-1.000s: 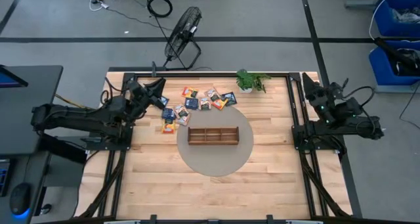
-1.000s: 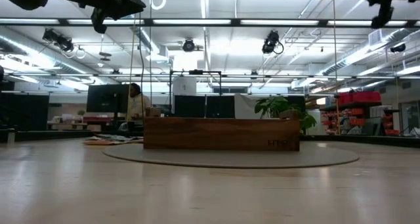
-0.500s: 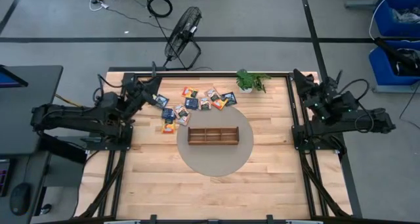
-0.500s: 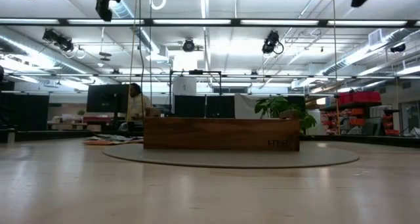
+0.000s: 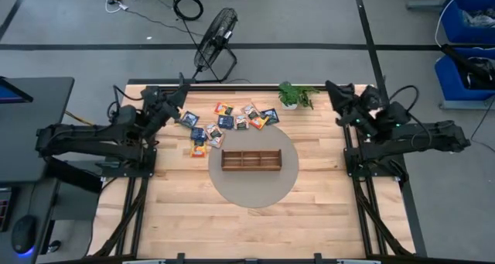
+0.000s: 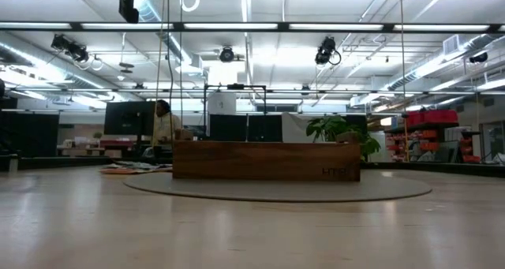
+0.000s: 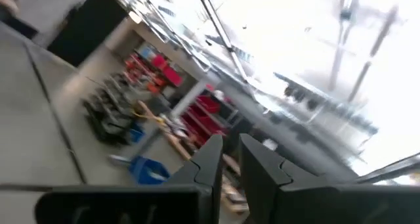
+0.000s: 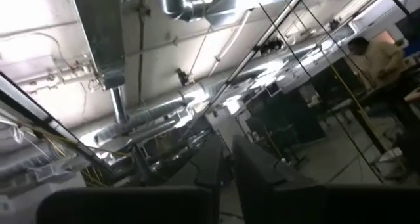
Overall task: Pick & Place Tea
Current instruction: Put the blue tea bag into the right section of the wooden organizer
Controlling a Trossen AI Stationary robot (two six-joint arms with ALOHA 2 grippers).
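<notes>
Nothing's placed yet: your tea packets (image 5: 232,122) lie scattered on the desk (image 5: 309,202) behind the empty tray (image 5: 250,159). Both end effectors, left (image 5: 179,99) and right (image 5: 331,89), are nearly clenched, empty.

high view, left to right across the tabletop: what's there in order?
left tool → tea packets → small potted plant → right tool. The wooden tray sits nearer than the packets, overlapping their span, so it is left unordered.

place: lab/workshop | cues: ceiling ducts (image 8: 177,4); monitors (image 6: 126,117); storage bins (image 5: 468,20)
</notes>
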